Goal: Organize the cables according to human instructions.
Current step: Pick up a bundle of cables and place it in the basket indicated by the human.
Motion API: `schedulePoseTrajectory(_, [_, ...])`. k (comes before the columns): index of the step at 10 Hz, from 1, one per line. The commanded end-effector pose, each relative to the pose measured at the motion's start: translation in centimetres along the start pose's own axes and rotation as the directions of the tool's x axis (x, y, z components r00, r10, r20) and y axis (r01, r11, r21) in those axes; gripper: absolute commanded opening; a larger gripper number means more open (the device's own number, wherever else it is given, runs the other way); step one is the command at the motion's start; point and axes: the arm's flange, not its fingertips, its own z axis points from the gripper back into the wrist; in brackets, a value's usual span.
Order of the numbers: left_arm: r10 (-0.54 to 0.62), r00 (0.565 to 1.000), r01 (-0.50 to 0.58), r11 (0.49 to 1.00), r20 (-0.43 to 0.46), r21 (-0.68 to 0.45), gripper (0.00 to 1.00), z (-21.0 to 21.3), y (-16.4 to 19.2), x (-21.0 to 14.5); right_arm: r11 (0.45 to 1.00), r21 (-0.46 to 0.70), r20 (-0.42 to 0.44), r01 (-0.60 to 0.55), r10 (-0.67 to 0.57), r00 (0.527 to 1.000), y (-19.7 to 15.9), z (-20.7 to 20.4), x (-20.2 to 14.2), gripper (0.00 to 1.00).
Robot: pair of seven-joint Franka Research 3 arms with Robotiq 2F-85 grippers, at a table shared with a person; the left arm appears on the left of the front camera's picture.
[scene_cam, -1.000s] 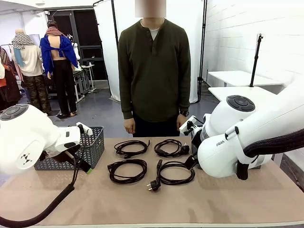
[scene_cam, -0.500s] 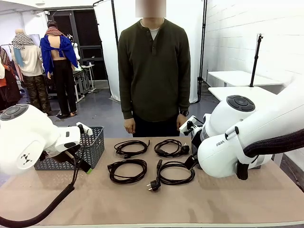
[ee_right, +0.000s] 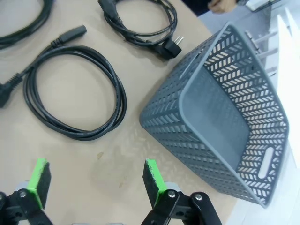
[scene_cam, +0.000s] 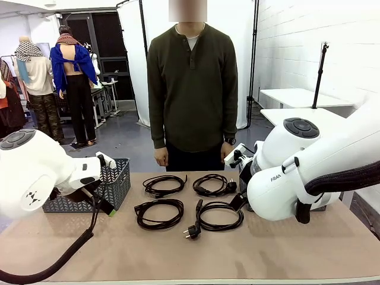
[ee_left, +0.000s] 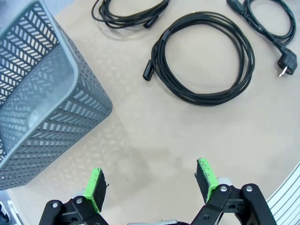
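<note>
So the room: a big white backdrop screen [scene_cam: 132, 65] hangs on black poles [scene_cam: 255, 59] in the middle of the back. Right of the screen runs a white painted brick wall [scene_cam: 309, 35], with two white tables [scene_cam: 300, 95] against it and a thin black stand [scene_cam: 319, 71] sticking up from them. Left of the screen are dark doors or windows [scene_cam: 110, 35], can't tell which. The floor [scene_cam: 127, 142] below the screen is grey and a bit shiny. In front of the screen sits a brown-topped table [scene_cam: 249, 255]. Lighting is bright and even.

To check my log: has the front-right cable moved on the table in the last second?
No. The front-right cable lies at the same place on the table, and its plug points the same way.
</note>
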Motion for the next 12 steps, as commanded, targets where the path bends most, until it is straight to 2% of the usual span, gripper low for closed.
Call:
schedulePoseTrajectory(1, [-0.044,0.999,0.044,0.999,0.032,-0.013,1.00,2.9,0.5,0.6,0.997,0.073,0.000,-0.014,0.014,1.000,-1.3,2.8,0.7,1.00])
schedulePoseTrajectory(3, [-0.109,0.993,0.111,0.993,0.050,-0.042,1.00,6.2,1.1,1.4,0.988,0.147,0.016,-0.051,0.049,0.999,-2.4,6.1,1.3,1.00])
schedulePoseTrajectory(7, [-0.244,0.960,0.262,0.956,0.138,-0.130,1.00,12.1,3.4,2.3,0.938,0.268,0.157,-0.219,0.182,0.971,-5.4,13.2,0.8,1.00])
schedulePoseTrajectory(9, [-0.275,0.943,0.308,0.934,0.187,-0.182,1.00,14.4,4.5,2.3,0.930,0.271,0.193,-0.249,0.200,0.960,-6.5,14.5,0.3,1.00])
schedulePoseTrajectory(12, [-0.285,0.941,0.322,0.918,0.180,-0.229,1.00,16.7,5.4,2.1,0.902,0.318,0.235,-0.293,0.225,0.946,-7.1,14.4,0.0,1.00])
